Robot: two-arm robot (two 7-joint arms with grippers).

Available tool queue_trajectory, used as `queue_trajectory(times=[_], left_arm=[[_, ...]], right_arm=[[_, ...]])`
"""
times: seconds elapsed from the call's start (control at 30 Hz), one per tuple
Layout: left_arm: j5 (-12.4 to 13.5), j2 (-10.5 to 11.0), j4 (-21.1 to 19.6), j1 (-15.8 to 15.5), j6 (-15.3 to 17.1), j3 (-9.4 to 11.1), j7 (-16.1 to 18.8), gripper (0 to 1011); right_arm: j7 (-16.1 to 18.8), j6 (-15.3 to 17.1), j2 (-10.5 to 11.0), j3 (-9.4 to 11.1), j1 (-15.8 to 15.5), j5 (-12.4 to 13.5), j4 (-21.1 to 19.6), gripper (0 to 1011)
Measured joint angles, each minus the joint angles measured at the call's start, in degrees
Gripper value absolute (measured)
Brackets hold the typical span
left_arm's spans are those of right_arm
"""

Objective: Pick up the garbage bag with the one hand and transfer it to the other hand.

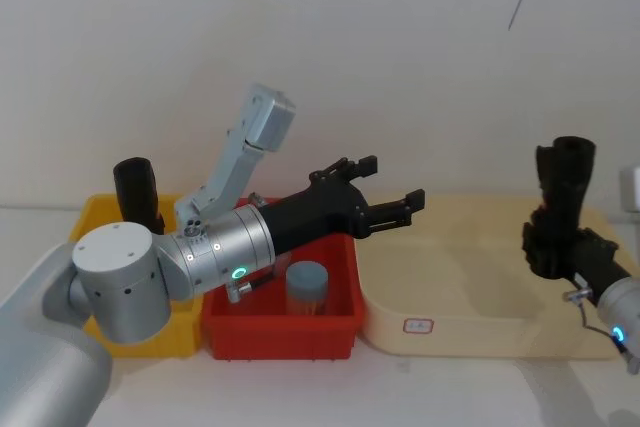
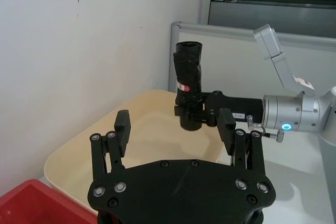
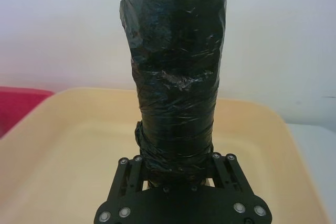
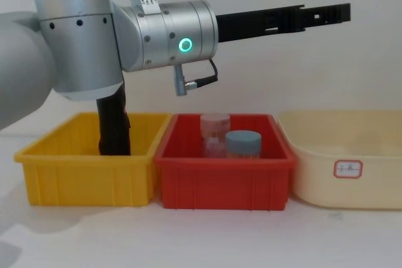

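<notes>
The garbage bag is a tall black crinkly roll with a small red mark, held upright above the right end of the cream tray. My right gripper is shut on its lower end, as the right wrist view shows at the roll and the gripper. My left gripper hangs open and empty over the seam between the red bin and the tray, well to the left of the bag. In the left wrist view its fingers point at the held bag.
A second black roll stands in the yellow bin. The red bin holds a blue-lidded jar and a clear jar. A wall stands close behind the bins.
</notes>
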Motion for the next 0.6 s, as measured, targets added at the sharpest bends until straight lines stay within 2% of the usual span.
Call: queue_trajectory(times=[0.2,0.4,0.43,0.5,0.6], left_arm=[[0.0,0.0,0.0,0.0,0.0,0.0,0.0,1000],[0.0,0.0,0.0,0.0,0.0,0.0,0.0,1000],[0.0,0.0,0.0,0.0,0.0,0.0,0.0,1001],[0.0,0.0,0.0,0.0,0.0,0.0,0.0,1000],[0.0,0.0,0.0,0.0,0.0,0.0,0.0,1001]], right_arm=[[-0.6,0.3,0.7,0.9,0.6,-0.6,1.4,560],[-0.8,0.7,1.4,1.3,1.3,-1.6,2.6,768],[-0.8,0.7,1.4,1.3,1.3,-1.6,2.6,768],[-0.8,0.7,1.7,1.2,1.6,-2.1,2.7,856],[-0.8,0.6,2.0,1.0,1.9,-2.9,2.7,901]])
